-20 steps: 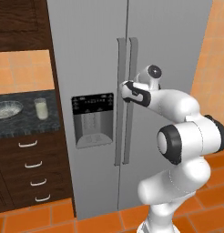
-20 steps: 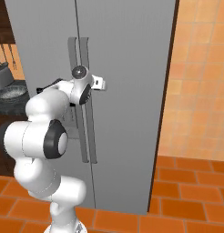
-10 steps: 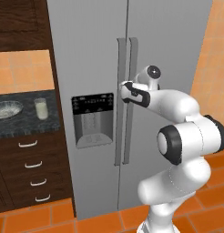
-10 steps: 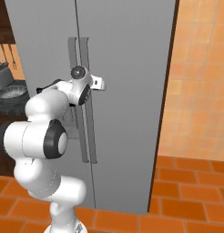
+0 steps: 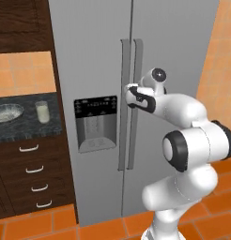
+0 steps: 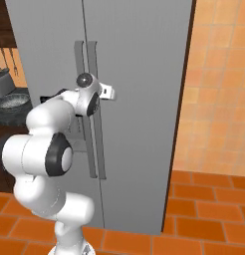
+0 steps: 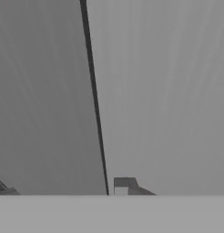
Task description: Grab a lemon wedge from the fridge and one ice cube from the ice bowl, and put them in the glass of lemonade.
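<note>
The tool (image 5: 130,95) squeezes the fridge (image 5: 94,56) door's long handle (image 5: 136,61); bowl (image 5: 7,112) and glass (image 5: 41,111) sit on the counter (image 5: 23,130).

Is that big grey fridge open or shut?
Shut. Both doors of the fridge lie flush, only a thin dark seam between them.

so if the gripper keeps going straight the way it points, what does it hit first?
The fridge door face. The gripper sits at the right-hand door handle, and the hand view looks flat onto grey door panels beside the seam. Depth to the door is unclear, but it looks close.
</note>
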Controlling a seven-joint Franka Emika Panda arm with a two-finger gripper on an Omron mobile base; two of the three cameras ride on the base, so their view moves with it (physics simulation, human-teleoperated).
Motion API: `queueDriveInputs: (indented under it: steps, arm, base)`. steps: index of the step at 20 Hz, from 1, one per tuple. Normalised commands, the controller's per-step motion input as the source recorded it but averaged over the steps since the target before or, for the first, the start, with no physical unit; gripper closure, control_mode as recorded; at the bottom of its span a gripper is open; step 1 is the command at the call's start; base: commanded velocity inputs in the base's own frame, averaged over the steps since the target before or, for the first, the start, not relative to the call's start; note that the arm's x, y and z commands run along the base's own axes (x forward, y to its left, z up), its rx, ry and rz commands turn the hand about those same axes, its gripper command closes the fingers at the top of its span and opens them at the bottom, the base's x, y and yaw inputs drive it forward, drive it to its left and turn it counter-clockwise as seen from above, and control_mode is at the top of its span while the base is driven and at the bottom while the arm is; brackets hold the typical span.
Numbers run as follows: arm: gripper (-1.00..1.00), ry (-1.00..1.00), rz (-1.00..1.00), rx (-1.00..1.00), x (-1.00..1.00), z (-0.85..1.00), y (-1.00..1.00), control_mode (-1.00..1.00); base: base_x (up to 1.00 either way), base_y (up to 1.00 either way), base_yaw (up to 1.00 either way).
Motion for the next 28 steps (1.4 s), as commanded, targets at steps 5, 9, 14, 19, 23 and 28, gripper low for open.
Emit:
queueDriveInputs:
  steps: [5,9,14,19,23,28]
  arm:
    - [1.00,0.00,-0.08,0.07,-0.39,0.11,-0.59,-1.00]
    - [1.00,0.01,-0.08,0.11,-0.50,0.26,-0.68,-1.00]
    - [1.00,0.04,-0.09,0.14,-0.64,0.27,-0.70,-1.00]
    - [1.00,0.01,-0.09,0.16,-0.73,0.14,-0.72,-1.00]
    - [1.00,0.03,-0.08,0.15,-0.64,0.17,-0.74,-1.00]
    - [1.00,0.04,-0.08,0.13,-0.49,0.20,-0.74,-1.00]
  base:
    - [0.00,0.00,0.00]
    - [0.00,0.00,0.00]
    - [0.00,0.00,0.00]
    - [0.00,0.00,0.00]
    - [0.00,0.00,0.00]
    - [0.00,0.00,0.00]
